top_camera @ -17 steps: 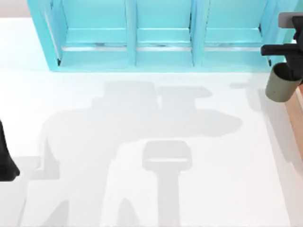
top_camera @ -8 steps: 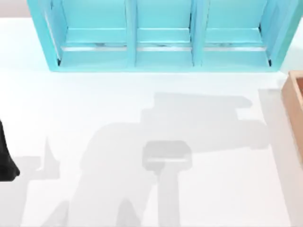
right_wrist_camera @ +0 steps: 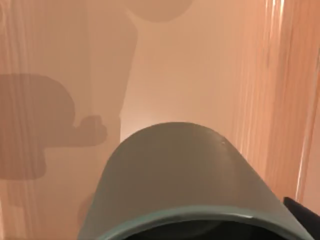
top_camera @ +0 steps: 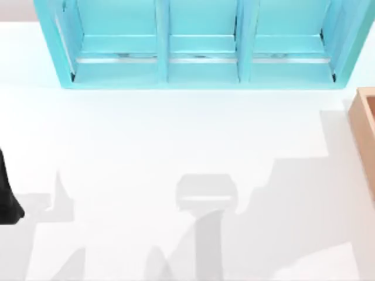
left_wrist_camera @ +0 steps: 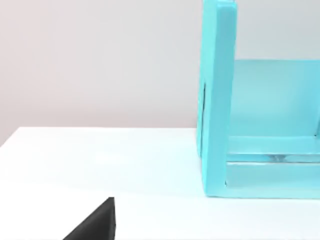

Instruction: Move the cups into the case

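Turquoise is the loud colour here: a three-bay shelf unit [top_camera: 199, 44] sits along the far edge of the white counter [top_camera: 176, 140], its bays open toward the near side. From the left wrist view you get the same shelf unit [left_wrist_camera: 220, 100] side-on, standing upright on the counter [left_wrist_camera: 100, 155] with a plain grey wall behind it.

Over on the right edge of the top view there's a wooden case [top_camera: 364, 137], just the corner of its light brown wall poking in, a bit nearer than the shelf unit's right end and apart from it.

The cup [right_wrist_camera: 185, 180] is right up against the right wrist camera, olive-grey, rim towards the lens with the dark inside just visible at the edge. Behind it is pale wood grain, the case [right_wrist_camera: 200, 65], with soft shadows on it. So the cup is over the wooden case. A sliver of the right end effector [right_wrist_camera: 305, 212] is at the corner beside the cup, but I honestly can't tell if its fingers are clamped on the cup or apart.

The left arm [top_camera: 7, 196] is parked at the left edge of the counter, a dark shape. A black bit of the left end effector [left_wrist_camera: 97, 222] shows in its own wrist view; can't tell its state either.
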